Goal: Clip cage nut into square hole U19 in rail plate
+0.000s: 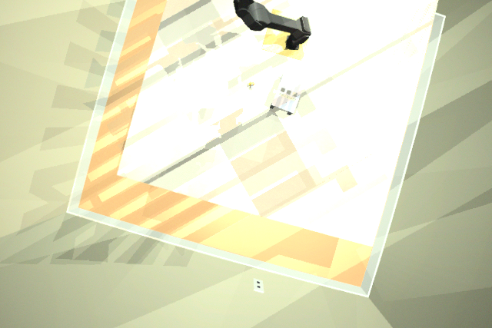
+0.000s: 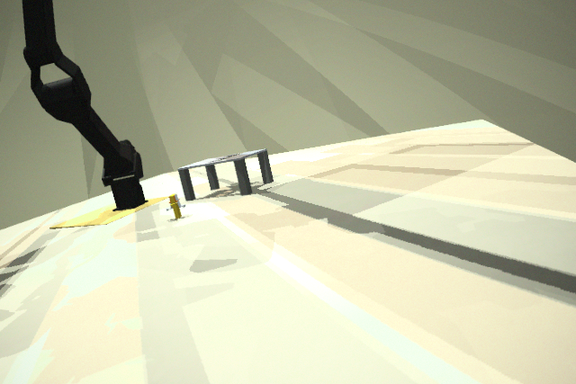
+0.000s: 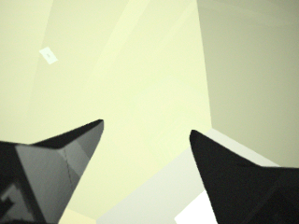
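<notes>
The cage nut (image 1: 250, 84) (image 2: 174, 206) is seen on the table (image 1: 337, 137) (image 2: 325, 300), near the rail plate (image 1: 285, 105) (image 2: 209, 161) and apart from it. Its narrow, golden-yellow body is held nearly upright, with a slight lean shown in the exterior view. Small pale projections are seen at its 2 sides; the shape of the spring wings cannot be made out. The rail plate is raised on 4 dark legs, and its U19 marking cannot be read. The yellow base mat (image 1: 274, 40) (image 2: 88, 218) is placed near the rail plate, with the black arm (image 1: 277, 21) (image 2: 39, 22) mounted on it. In the wrist view, the 2 fingers of the gripper (image 3: 147, 127) are spread wide, and nothing is gripped between them.
</notes>
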